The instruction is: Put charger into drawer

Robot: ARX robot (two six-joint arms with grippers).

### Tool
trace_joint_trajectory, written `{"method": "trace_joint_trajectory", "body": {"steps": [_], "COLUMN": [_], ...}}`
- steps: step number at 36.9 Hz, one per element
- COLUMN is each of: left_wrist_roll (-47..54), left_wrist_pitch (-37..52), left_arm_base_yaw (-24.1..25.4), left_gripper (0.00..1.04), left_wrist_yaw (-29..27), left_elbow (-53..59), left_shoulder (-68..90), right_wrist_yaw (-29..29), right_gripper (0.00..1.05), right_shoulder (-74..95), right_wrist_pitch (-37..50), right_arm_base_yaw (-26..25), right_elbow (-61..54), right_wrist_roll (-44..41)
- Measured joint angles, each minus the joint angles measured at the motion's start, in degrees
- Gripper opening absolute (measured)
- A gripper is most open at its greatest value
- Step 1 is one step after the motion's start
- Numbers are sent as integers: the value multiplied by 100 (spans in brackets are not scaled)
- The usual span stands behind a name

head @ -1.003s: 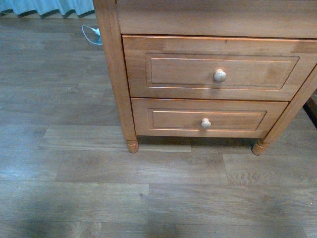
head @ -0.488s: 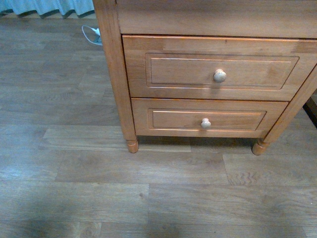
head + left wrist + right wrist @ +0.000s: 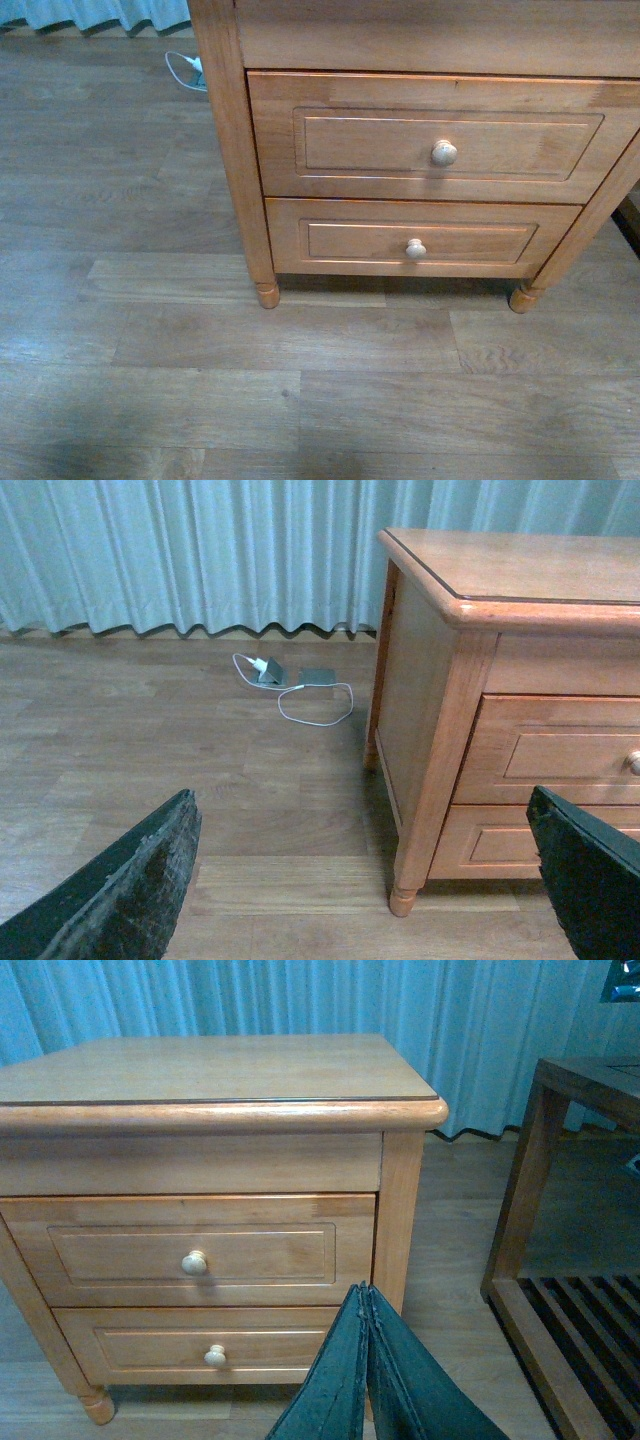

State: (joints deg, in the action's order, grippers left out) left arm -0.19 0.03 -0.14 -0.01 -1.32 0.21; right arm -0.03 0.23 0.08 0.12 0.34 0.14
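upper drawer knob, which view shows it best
The front view: the upper drawer faces the camera and its knob is whole and close. The right wrist view shows the knob whole but smaller. The left wrist view catches only its edge.

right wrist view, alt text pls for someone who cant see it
A honey-brown wooden nightstand with two closed drawers, the taller drawer above a shorter one, each with a pale round knob. The right gripper, shut and holding nothing, pokes up in the foreground. Blue curtains hang behind; a darker slatted table stands alongside.
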Motion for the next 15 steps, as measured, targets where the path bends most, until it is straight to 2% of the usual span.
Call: {"method": "trace_joint_trajectory", "body": {"steps": [5, 10, 15], "left_wrist_roll": [2, 2, 0], "left_wrist_pitch": [0, 0, 0], "left_arm_base_yaw": [0, 0, 0], "left_gripper": [98, 98, 98], "left_wrist_yaw": [0, 0, 0], "left_elbow": [0, 0, 0], "left_shoulder": [0, 0, 0], "right_wrist_yaw": [0, 0, 0], "right_gripper": [2, 33, 57], "right_shoulder": [0, 2, 0], "right_wrist_pitch": [0, 0, 0], "right_arm_base_yaw": [0, 0, 0], "right_elbow": [0, 0, 0], "right_wrist_roll": [-2, -9, -9]}}
